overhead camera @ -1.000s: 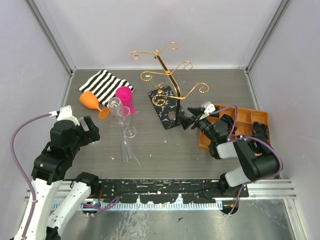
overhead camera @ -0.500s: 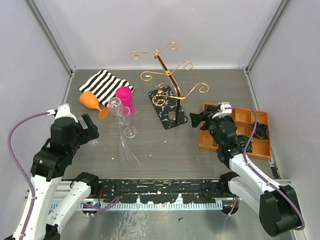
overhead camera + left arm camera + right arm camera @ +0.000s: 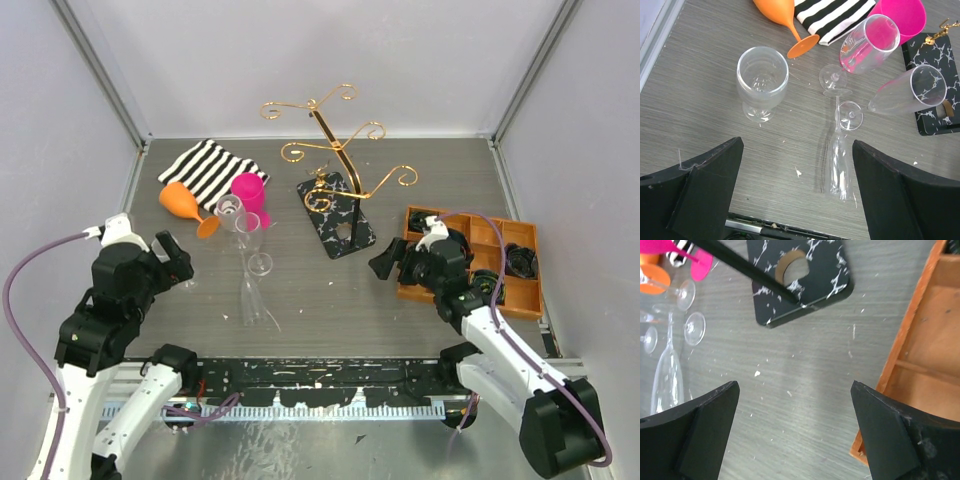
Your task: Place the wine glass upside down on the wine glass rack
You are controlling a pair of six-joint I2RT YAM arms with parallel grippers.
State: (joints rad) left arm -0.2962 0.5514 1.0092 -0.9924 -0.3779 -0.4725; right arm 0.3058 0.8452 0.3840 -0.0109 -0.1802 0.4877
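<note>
Wine glass (image 3: 762, 80) — upright ahead of left fingers (image 3: 705, 190), untouched | left fingers, right fingers (image 3: 700, 430) — wide apart

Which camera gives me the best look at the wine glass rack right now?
Top external: the whole wine glass rack shows, gold arms included. Right wrist shows only its base and lower post; left wrist catches just part of the base and a bit of gold arm.

This was a robotics lab test cell: a grey wood-grain bench (image 3: 330, 300) boxed in by plain pale walls (image 3: 300, 60) on aluminium posts (image 3: 99, 70), with a left arm (image 3: 105, 310) and a right arm (image 3: 495, 335) bolted to a scuffed metal rail (image 3: 330, 378) at its near edge.
</note>
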